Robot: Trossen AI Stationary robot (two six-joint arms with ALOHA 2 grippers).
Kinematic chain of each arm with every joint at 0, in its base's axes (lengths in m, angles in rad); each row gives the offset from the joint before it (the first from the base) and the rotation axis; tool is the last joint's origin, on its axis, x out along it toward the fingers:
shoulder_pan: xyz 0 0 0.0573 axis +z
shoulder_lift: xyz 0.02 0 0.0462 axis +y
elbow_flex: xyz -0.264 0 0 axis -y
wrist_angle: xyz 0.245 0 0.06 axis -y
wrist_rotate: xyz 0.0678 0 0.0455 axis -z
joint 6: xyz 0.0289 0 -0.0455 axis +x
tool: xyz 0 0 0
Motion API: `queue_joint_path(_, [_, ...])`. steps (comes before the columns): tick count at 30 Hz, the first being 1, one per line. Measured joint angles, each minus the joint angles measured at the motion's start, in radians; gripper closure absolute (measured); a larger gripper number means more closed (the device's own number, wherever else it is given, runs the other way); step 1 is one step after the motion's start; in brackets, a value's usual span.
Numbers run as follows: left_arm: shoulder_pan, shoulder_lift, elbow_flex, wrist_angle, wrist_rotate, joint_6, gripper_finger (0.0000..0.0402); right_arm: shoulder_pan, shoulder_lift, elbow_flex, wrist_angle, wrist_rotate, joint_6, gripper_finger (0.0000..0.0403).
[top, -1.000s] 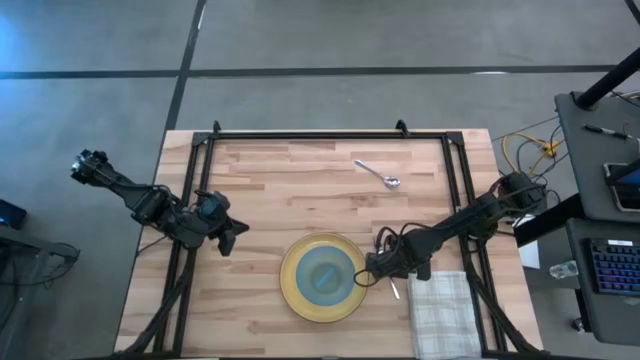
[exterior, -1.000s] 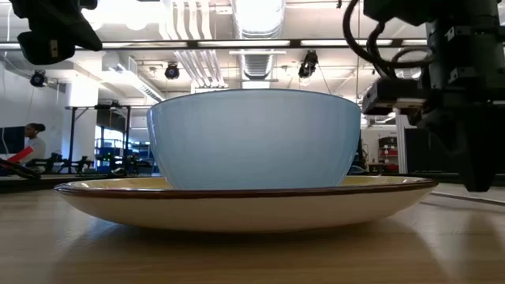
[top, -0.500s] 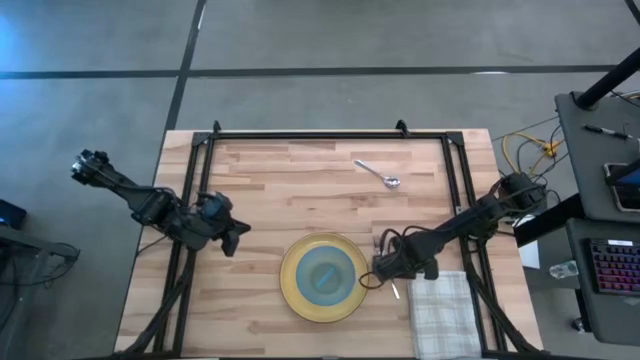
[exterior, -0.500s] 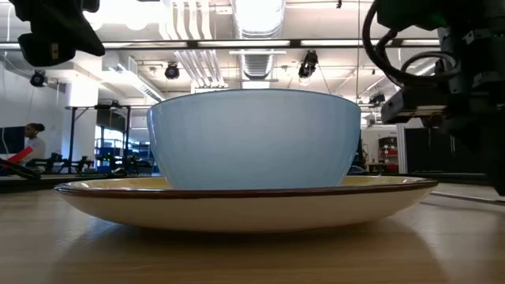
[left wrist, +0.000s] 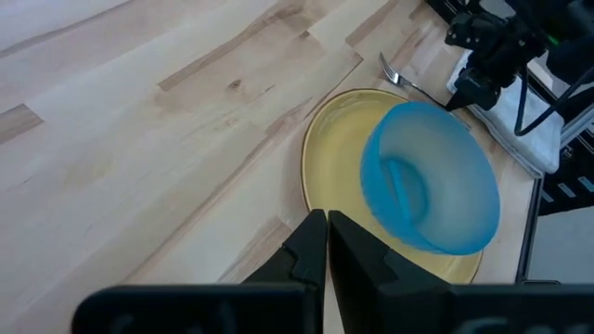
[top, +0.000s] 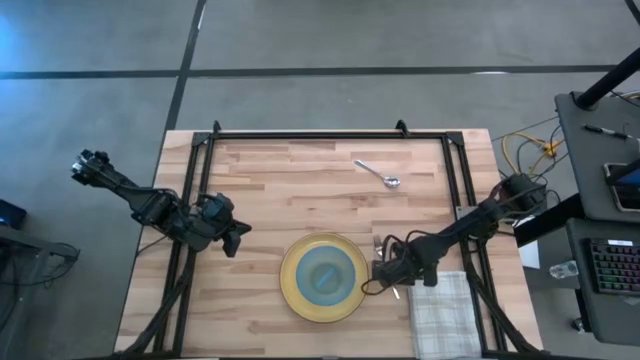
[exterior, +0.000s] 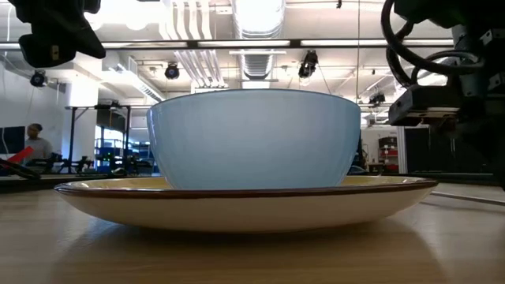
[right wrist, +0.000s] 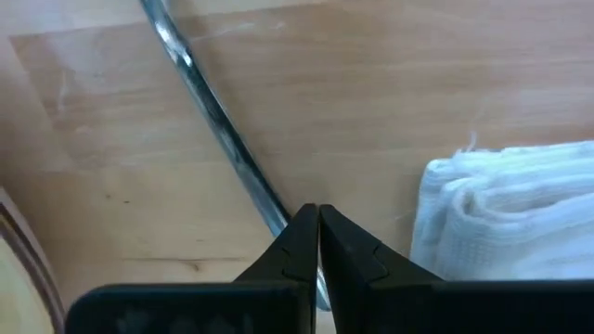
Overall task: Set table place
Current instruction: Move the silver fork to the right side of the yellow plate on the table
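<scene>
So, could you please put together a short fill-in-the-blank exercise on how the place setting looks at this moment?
1. The blue bowl sits on the yellow ____.
2. The spoon lies apart from the rest, toward the table's ____ edge in the high view.
3. The right gripper is down at the fork, between the plate and the checked ____.
4. The left gripper waits over bare wood, its fingers ____.

Missing words: plate; far; napkin; shut

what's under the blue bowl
The translucent blue bowl sits on the round yellow plate, near its middle. The plate's rim shows all around; whether anything lies between them cannot be seen. The plate rests on the wooden table.
</scene>
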Motion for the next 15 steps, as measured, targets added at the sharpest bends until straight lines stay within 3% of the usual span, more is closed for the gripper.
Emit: queue_joint_path(15, [0.0, 0.0, 0.0, -0.001, 0.0, 0.001, 0.0402, 0.018, 0.002, 0.022, 0.084, 0.022, 0.02, 0.0394])
